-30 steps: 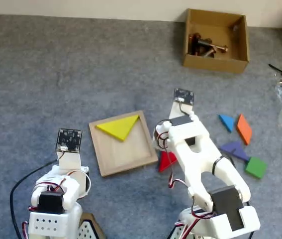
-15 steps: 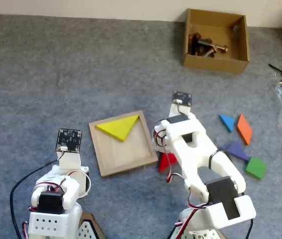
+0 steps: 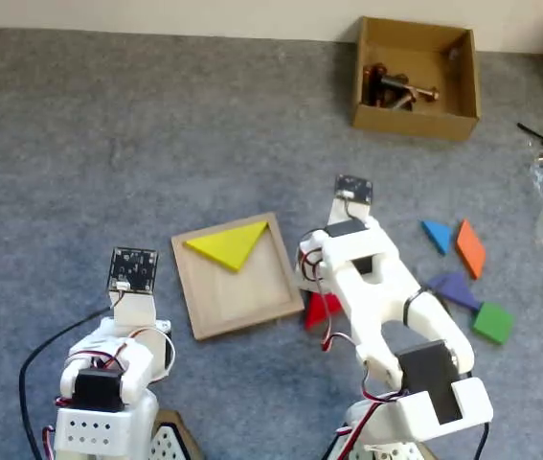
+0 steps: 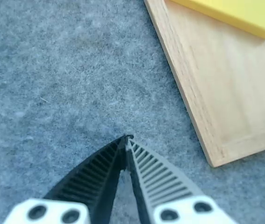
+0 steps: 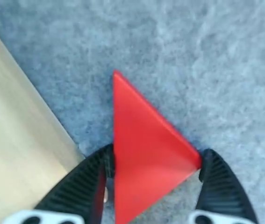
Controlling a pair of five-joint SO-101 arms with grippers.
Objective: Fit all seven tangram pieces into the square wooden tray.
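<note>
- The square wooden tray [image 3: 237,287] lies on the grey table [image 3: 108,125] between the two arms, turned a little askew.
- A yellow triangle [image 3: 228,244] sits inside the tray, in its far part, with the long edge along the far rim. The rest of the tray floor is bare wood.
- The right hand [image 5: 156,157] is down at the table, just beside the tray's right rim. Its jaws are spread wide around a red triangle [image 5: 144,163]; one finger [image 5: 95,177] presses the straight edge and the other [image 5: 216,179] meets the opposite corner, so the piece is gripped between them.
- The red triangle is outside the tray, close to the tray's near right corner, with its sharp tip pointing away from the hand. I cannot tell whether it is lifted off the table.
- The left hand [image 4: 125,140] has its jaws closed together with nothing between them, tip over bare table just beside the tray's near left corner.
- Well right of the tray lie a blue triangle [image 3: 436,235], an orange parallelogram [image 3: 470,247], a purple triangle [image 3: 451,287] and a green square [image 3: 492,322], grouped closely.
- A cardboard box [image 3: 415,115] with small items stands at the far side of the table.
</note>
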